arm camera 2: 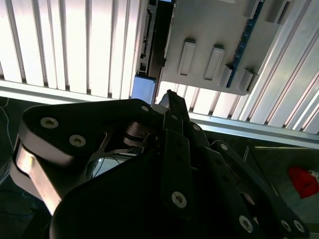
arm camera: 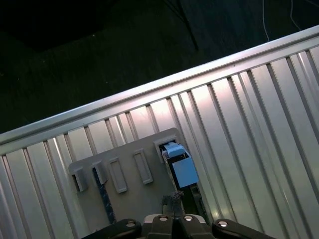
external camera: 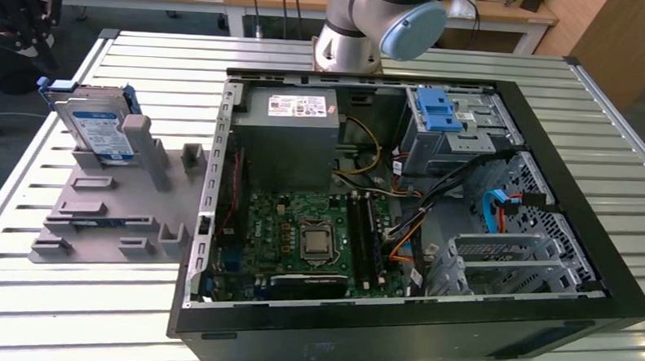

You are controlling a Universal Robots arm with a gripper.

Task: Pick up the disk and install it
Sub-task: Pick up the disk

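End effector (arm camera 2: 169, 95) closed, near one disk (external camera: 99, 130), standing in one grey holder (external camera: 103, 220)

In the exterior view I register a blue-and-white label (external camera: 101, 138) on the disk (external camera: 90, 112), which stands upright in the grey holder (external camera: 103, 212) at that view's left. I also register a white sticker (external camera: 296, 106) with dark print and small coloured marks on the grey power supply box (external camera: 291, 151) inside the open computer case (external camera: 403, 339). The print on both, like the fine white markings on the motherboard (external camera: 293, 228), is too small for me to read, and in both wrist views I find no legible text, number or sign.
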